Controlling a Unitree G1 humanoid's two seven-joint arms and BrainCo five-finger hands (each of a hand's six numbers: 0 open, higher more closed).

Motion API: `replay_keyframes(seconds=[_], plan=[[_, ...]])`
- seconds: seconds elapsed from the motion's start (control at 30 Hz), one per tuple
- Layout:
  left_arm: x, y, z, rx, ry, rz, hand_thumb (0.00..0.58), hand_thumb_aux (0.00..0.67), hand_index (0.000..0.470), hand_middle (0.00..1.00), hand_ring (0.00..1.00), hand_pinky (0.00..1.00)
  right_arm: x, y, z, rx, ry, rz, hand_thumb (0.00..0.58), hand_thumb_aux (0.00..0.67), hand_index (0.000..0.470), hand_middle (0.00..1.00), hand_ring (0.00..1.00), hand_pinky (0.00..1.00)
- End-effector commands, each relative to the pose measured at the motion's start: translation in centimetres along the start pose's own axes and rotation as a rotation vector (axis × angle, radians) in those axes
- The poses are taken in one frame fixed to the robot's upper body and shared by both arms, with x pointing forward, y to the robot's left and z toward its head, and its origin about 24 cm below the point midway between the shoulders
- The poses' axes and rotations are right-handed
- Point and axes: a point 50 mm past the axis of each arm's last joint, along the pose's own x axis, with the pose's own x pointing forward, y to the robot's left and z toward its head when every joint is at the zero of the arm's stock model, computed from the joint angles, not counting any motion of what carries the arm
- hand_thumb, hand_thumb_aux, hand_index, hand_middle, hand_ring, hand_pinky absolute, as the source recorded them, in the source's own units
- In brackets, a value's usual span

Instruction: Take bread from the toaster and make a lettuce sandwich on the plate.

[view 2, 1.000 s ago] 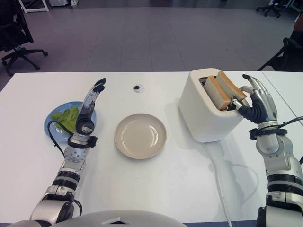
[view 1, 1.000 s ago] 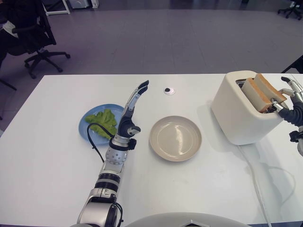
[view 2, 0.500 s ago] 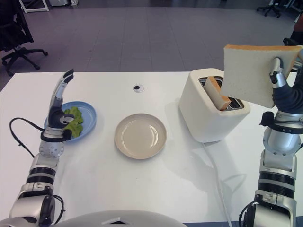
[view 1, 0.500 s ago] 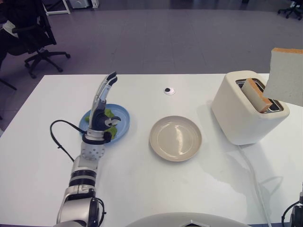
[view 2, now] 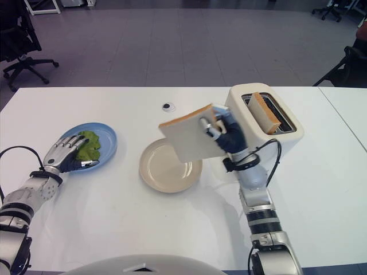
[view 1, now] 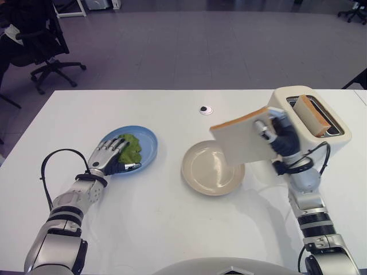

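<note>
Slice (view 1: 243, 140) was clamped by one edge in the right hand (view 1: 280, 138), tilted with its broad face up and toward the camera. It hung over the right rim of the plate (view 1: 202, 172) and looked to be above it, not touching. Judgement: an edge grip leaves the face free, so the slice can be laid flat as the base of the sandwich.

Second slice (view 1: 311, 114) stood in the left slot of the toaster (view 1: 335, 143), well proud of it and easy to reach for the top layer.

Lettuce (view 1: 131, 150) lay on the blue plate (view 1: 146, 137), left of the plate. The left hand (view 1: 108, 157) lay low over that dish's near edge, against the leaf. Whether it had hold of the leaf could not be told. Judgement: it was staged there so the lettuce could follow once the bread was down.

Change:
- One second before, both slices sat in the toaster with the right hand pinching the one on the right.
- Half a second before, that slice was raised high beside the toaster.
- By this moment it had been carried left and down to the plate.
- Over the same second the left hand went from upright between the two dishes, to upright over the blue plate, to lying down on the lettuce.
</note>
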Motion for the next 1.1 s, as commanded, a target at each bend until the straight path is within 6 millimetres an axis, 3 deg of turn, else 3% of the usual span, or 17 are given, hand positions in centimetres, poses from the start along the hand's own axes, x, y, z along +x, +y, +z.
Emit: replay_keyframes(seconds=[0.03,0.17,0.2,0.23,0.27,0.3,0.33,0.37,0.4,0.43,0.5,0.53,0.63,0.77,1.1], plan=[[0.1,1.2,-0.6,-0.002,0.003,0.074,0.0,0.0,0.0,0.0,0.0,0.0,0.3,3.1,-1.2,0.015,0.034,0.11,0.58,0.67,0.47,1.0,1.0,1.0],[0.3,1.7,-0.2,-0.016,-0.023,0.125,0.0,0.0,0.0,0.0,0.0,0.0,0.1,5.1,-3.4,-0.067,0.139,0.209,0.58,0.67,0.47,1.0,1.0,1.0],[0.4,1.5,0.2,-0.026,-0.044,0.123,0.079,0.047,0.033,0.0,0.0,0.0,-0.2,5.7,-4.0,-0.104,0.173,0.253,0.58,0.67,0.47,1.0,1.0,1.0],[0.4,1.4,0.7,-0.041,-0.068,0.123,0.291,0.197,0.138,0.0,0.0,0.0,-0.5,6.1,-4.5,-0.14,0.2,0.29,0.58,0.67,0.47,1.0,1.0,1.0],[0.5,1.4,1.2,-0.052,-0.09,0.123,0.443,0.344,0.241,0.0,0.0,0.0,-0.7,6.3,-4.9,-0.171,0.219,0.313,0.58,0.67,0.47,1.0,1.0,1.0],[0.6,1.3,1.7,-0.062,-0.114,0.121,0.528,0.47,0.33,0.0,0.0,0.0,-0.9,6.4,-5.1,-0.2,0.228,0.326,0.567,0.57,0.4,0.97,0.97,0.97],[0.7,1.3,2.1,-0.067,-0.134,0.116,0.564,0.56,0.393,0.0,0.0,0.0,-0.9,6.3,-5.2,-0.22,0.232,0.328,0.516,0.447,0.313,0.9,0.9,0.9],[0.8,1.2,2.5,-0.069,-0.152,0.105,0.58,0.67,0.47,0.0,0.0,0.0,-0.9,6.3,-5.3,-0.231,0.233,0.326,0.468,0.376,0.264,0.8,0.8,0.8],[0.8,0.9,2.9,-0.071,-0.167,0.088,0.58,0.67,0.47,0.0,0.0,0.0,-1.0,6.2,-5.4,-0.24,0.233,0.324,0.438,0.339,0.238,0.65,0.65,0.65],[0.8,0.6,3.2,-0.072,-0.181,0.066,0.58,0.67,0.47,0.0,0.0,0.0,-0.9,6.1,-5.4,-0.246,0.231,0.32,0.313,0.215,0.151,0.55,0.55,0.55],[0.7,0.0,3.8,-0.078,-0.202,0.028,0.58,0.67,0.47,0.0,0.0,0.0,-0.9,6.0,-5.4,-0.257,0.228,0.314,0.027,0.016,0.011,0.45,0.45,0.45],[0.6,-0.1,3.9,-0.082,-0.21,0.021,0.58,0.67,0.47,0.0,0.0,0.0,-0.9,5.9,-5.4,-0.261,0.226,0.311,0.0,0.0,0.0,0.36,0.36,0.36],[0.6,0.0,4.2,-0.11,-0.229,0.027,0.58,0.67,0.47,0.0,0.0,0.0,-0.9,5.7,-5.4,-0.272,0.219,0.3,0.0,0.0,0.0,0.0,0.0,0.0],[0.8,0.9,4.6,-0.159,-0.259,0.089,0.58,0.67,0.47,0.0,0.0,0.0,-0.6,5.0,-5.3,-0.285,0.206,0.259,0.0,0.0,0.0,0.0,0.0,0.0],[0.8,5.3,5.1,-0.309,-0.335,0.392,0.58,0.67,0.47,0.0,0.0,0.0,0.0,4.0,-4.7,-0.287,0.161,0.17,0.0,0.0,0.0,0.0,0.0,0.0]])
